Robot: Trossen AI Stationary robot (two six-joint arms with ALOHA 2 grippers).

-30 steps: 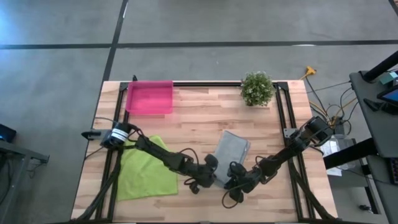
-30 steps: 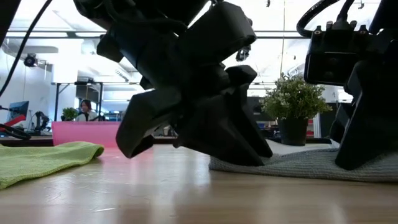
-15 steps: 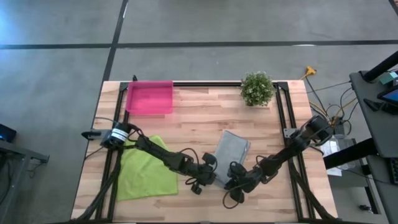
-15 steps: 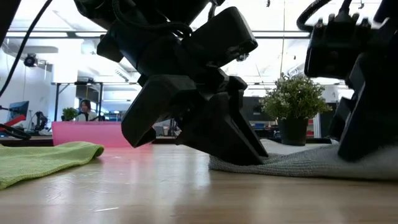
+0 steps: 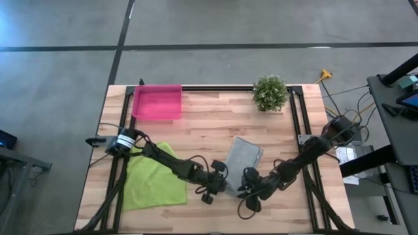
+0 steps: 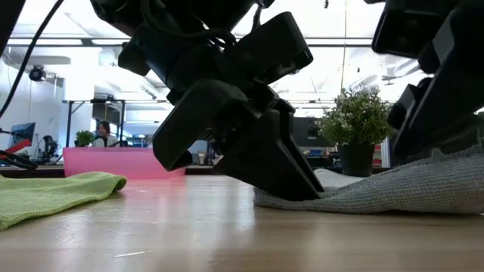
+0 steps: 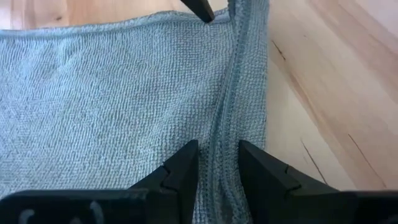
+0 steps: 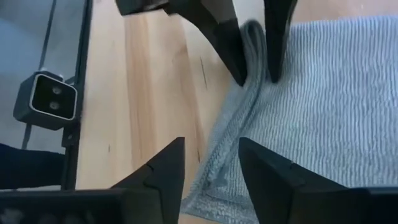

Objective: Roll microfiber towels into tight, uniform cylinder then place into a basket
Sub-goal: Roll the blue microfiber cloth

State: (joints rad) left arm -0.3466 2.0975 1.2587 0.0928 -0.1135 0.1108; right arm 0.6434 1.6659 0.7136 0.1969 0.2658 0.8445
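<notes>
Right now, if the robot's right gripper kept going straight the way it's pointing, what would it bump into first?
Probably the grey towel. The right gripper stands open over the towel's rolled edge. Farther along that fold, the left gripper pinches it, so it would likely meet that next, though depth is hard to judge.

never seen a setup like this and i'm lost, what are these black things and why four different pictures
The black things are two robot arms working at a wooden table. One picture looks straight down from above, one looks level across the tabletop, and two come from cameras on the arms' wrists.

On the table lie a grey microfiber towel, a lime green towel, a pink plastic tray and a small potted plant.

Both arms are at the grey towel's near edge. The left tool pinches a raised fold of that edge between its two fingers. The right tool sits beside it with its fingers apart over the same edge, not gripping.
</notes>
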